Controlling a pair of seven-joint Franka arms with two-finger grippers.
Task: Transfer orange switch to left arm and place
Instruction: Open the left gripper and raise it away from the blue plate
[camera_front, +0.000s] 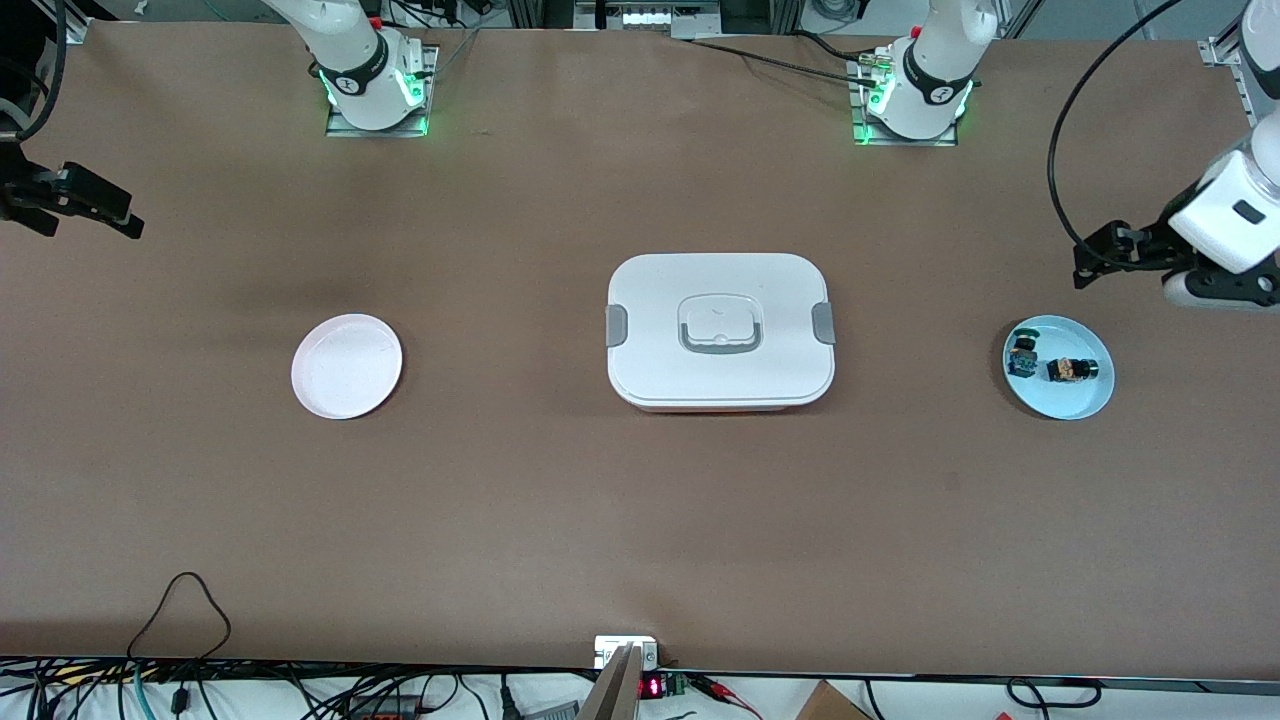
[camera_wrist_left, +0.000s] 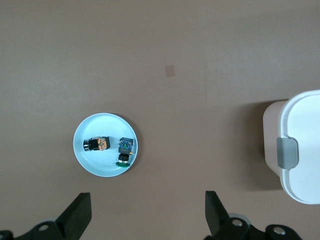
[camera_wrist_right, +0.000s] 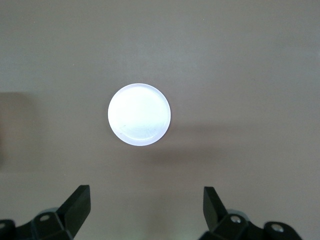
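Note:
The orange switch (camera_front: 1068, 370) (camera_wrist_left: 97, 144) lies on its side on a light blue plate (camera_front: 1078, 404) (camera_wrist_left: 102, 165) at the left arm's end of the table, beside a blue switch with a green cap (camera_front: 1022, 352) (camera_wrist_left: 124, 150). The white box (camera_front: 720, 330) (camera_wrist_left: 302, 145), lid on, sits mid-table. My left gripper (camera_front: 1092, 260) (camera_wrist_left: 147, 197) hangs open and empty over the table just beside the blue plate. Over the table's edge at the right arm's end, my right gripper (camera_front: 122, 212) (camera_wrist_right: 146, 191) is open and empty.
An empty white plate (camera_front: 346, 366) (camera_wrist_right: 139, 114) sits toward the right arm's end, level with the box. Cables and a small device (camera_front: 626, 654) line the table's near edge. Both arm bases stand at the back.

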